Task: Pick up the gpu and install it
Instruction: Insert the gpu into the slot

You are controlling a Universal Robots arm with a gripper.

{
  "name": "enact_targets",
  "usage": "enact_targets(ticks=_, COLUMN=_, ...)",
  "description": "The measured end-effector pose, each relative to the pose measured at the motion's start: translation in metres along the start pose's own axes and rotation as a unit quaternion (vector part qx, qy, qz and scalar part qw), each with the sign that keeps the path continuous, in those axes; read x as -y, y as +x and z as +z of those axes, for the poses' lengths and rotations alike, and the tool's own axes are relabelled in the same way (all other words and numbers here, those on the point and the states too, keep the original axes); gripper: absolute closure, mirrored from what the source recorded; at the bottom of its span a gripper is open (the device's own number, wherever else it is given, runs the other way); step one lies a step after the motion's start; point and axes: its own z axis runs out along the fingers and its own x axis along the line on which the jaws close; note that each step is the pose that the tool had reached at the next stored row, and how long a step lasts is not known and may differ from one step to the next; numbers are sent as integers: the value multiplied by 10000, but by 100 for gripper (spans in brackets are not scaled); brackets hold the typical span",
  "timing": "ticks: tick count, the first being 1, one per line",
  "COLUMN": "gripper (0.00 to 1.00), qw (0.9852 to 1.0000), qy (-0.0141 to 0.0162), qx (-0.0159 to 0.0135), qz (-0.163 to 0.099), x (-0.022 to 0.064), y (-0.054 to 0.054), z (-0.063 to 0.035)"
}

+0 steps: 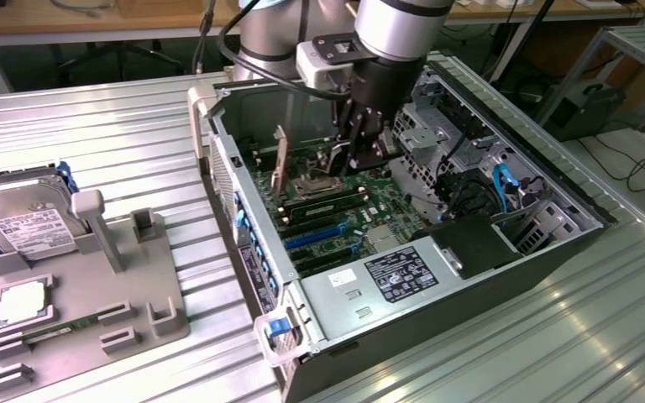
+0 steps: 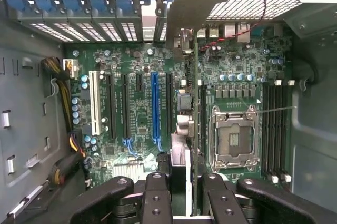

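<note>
Half done: our claw (image 1: pixel 364 157) is gripping the gpu (image 1: pixel 281 159) upright over the motherboard (image 1: pixel 351 210), not yet seated.

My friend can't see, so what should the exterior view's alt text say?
A robot gripper hangs inside an open computer case, above the motherboard. The gpu is held on edge between its fingers. A hard drive rests on a grey rack outside.

My gripper (image 1: pixel 365 151) hangs inside the open computer case (image 1: pixel 547 197) above the motherboard (image 1: pixel 339 214). The gpu (image 1: pixel 280 159) is held upright, edge-on, between its fingers. A hard drive (image 1: pixel 26 220) rests near the desk (image 1: pixel 121 109) edge.
</note>
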Motion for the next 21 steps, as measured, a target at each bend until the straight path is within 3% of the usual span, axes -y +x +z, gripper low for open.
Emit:
enact_targets(ticks=10, gripper=72, qw=10000, qy=1, qx=2, qz=0, x=-33, y=124, z=134)
enact_targets(ticks=17, gripper=72, qw=10000, qy=-4, qx=0, qz=0, x=-47, y=149, z=192)
enact_targets(ticks=19, gripper=72, qw=10000, qy=-3, qx=-17, qz=2, x=-48, y=155, z=205)
enact_targets(ticks=21, gripper=72, qw=10000, qy=-1, qx=-57, qz=5, x=-49, y=157, z=224)
